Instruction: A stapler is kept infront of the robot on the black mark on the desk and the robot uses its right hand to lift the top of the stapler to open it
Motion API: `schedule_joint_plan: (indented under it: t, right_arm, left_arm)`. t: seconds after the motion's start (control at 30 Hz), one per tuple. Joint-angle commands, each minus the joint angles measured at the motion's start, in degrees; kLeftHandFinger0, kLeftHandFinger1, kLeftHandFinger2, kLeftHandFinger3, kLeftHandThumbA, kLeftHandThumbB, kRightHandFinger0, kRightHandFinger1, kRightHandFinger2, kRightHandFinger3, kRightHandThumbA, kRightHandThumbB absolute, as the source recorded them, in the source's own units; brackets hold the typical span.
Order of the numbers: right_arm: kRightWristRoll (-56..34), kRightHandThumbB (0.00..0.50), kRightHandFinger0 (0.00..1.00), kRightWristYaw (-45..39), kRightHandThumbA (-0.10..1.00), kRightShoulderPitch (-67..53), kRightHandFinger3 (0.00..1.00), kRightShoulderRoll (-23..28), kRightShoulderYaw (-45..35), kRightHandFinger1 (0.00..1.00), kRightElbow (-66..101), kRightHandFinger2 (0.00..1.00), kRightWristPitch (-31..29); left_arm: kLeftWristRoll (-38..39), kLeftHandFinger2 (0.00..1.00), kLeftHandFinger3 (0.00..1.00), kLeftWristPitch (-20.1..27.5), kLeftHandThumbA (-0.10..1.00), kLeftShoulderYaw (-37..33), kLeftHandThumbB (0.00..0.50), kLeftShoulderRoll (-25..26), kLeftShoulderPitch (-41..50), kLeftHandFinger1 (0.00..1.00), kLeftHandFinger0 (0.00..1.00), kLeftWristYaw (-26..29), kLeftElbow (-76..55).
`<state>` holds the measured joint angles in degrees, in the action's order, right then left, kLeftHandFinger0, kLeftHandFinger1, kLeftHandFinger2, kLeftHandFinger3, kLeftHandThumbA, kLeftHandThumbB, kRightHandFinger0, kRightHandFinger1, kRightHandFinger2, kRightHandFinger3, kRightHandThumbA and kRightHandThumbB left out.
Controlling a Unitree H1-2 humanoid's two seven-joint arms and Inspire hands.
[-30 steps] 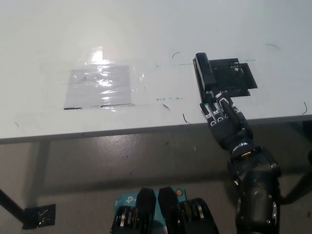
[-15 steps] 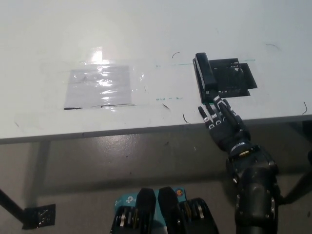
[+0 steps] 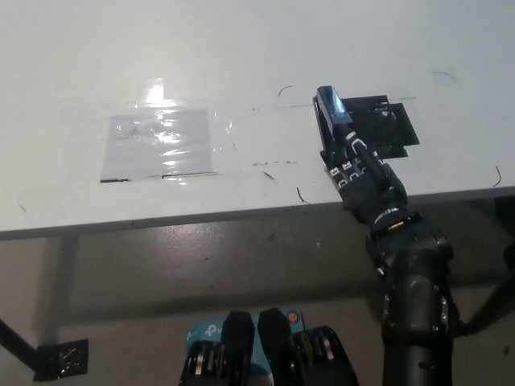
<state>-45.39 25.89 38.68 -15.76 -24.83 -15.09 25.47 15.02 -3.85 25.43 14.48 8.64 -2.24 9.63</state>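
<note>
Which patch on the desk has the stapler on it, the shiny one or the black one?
The black patch, on the right by the black right hand. The stapler lies along its left edge; the shiny patch is bare.

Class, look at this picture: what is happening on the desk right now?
A humanoid robot is working on a black stapler that lies on a black mark on the white desk. Its black right hand reaches over the desk edge onto the stapler's near end. Whether the fingers actually grip the top cannot be made out, but the stapler's top is already tilted up, partly opened. The left hand is out of view. A glossy taped patch lies further left, untouched.
</note>
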Motion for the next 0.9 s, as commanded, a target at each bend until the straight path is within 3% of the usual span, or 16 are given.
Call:
schedule_joint_plan:
  t: [0.0, 0.2, 0.27, 0.37, 0.57, 0.7, 0.87]
  right_arm:
    - [0.4, 0.000, 0.78, -1.9, 0.87, 4.9, 1.00, -0.8, 1.8, 0.84, 1.2, 0.92, -1.7]
    - [0.1, 0.000, 0.76, -2.7, 0.87, 5.2, 1.00, -0.5, 1.8, 0.85, 0.4, 0.94, -1.7]
    - [0.5, 0.000, 0.74, -2.8, 0.86, 6.5, 1.00, 0.0, 2.1, 0.82, -0.6, 0.90, -1.9]
    - [0.9, 0.000, 0.73, -2.3, 0.84, 8.2, 0.96, 0.4, 1.9, 0.83, -1.7, 0.89, -2.3]
    - [3.4, 0.000, 0.69, -2.2, 0.83, 13.0, 0.93, 2.5, 2.0, 0.80, -7.5, 0.85, -4.8]
    - [3.6, 0.000, 0.72, -2.9, 0.81, 17.8, 0.93, 4.8, 0.9, 0.80, -14.3, 0.82, -7.1]
    - [3.7, 0.000, 0.74, -5.2, 0.82, 24.8, 0.96, 8.3, -0.5, 0.81, -24.8, 0.86, -11.1]
  left_arm:
    - [0.4, 0.93, 1.00, 0.5, 0.72, 0.1, 0.198, 1.3, 0.6, 0.77, 0.64, -0.3, -1.5]
    - [0.5, 0.93, 1.00, 0.0, 0.70, 0.1, 0.187, 1.1, 0.8, 0.77, 0.65, -0.1, -1.6]
    - [0.1, 0.94, 1.00, 0.3, 0.72, -0.1, 0.175, 1.2, 1.1, 0.77, 0.65, -0.2, -1.7]
    - [0.0, 0.95, 1.00, 0.6, 0.72, -0.2, 0.202, 1.3, 1.0, 0.77, 0.64, -0.3, -1.1]
    - [-0.2, 0.94, 1.00, 0.4, 0.71, -0.3, 0.210, 1.2, 1.1, 0.80, 0.69, 0.0, -1.3]
    - [-0.3, 0.92, 1.00, 0.5, 0.71, -0.3, 0.230, 1.1, 1.1, 0.78, 0.66, 0.1, -1.3]
    - [-0.8, 0.95, 1.00, 0.2, 0.73, -0.5, 0.219, 1.1, 1.6, 0.79, 0.66, 0.3, -1.7]
